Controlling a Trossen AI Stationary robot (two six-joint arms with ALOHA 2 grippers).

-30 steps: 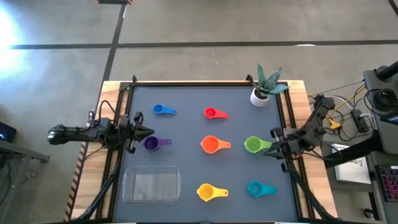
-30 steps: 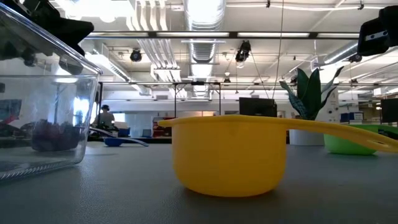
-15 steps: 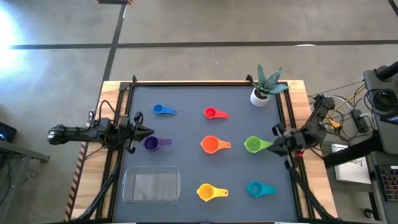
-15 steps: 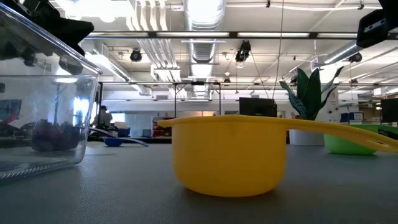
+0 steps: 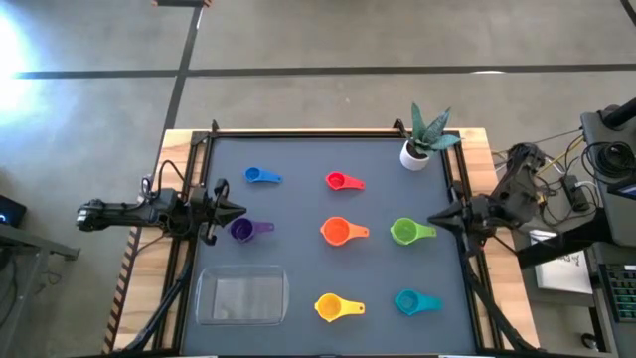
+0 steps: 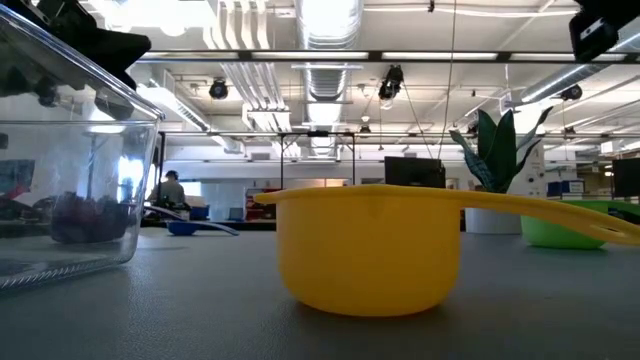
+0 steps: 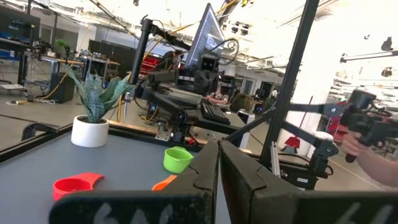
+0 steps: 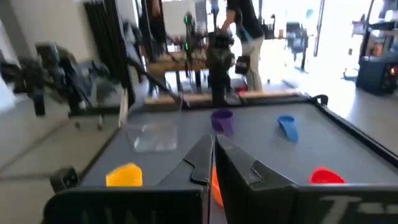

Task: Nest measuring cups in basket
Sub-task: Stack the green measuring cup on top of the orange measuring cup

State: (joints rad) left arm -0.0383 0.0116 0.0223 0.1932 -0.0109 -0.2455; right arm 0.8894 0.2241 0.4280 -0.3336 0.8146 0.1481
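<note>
Hovering the closed right claw (image 5: pixel 433 219) beside the green cup (image 5: pixel 403 232); better open wide, grab the handle, then basket (image 5: pixel 241 297)

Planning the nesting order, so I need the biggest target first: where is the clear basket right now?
In the high view the clear basket sits at the table's near-left corner, left of the yellow cup and below the purple cup.

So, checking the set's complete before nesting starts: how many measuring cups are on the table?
7, none hidden: blue, red, purple, orange, green, yellow, teal. All lie outside the basket.
</note>
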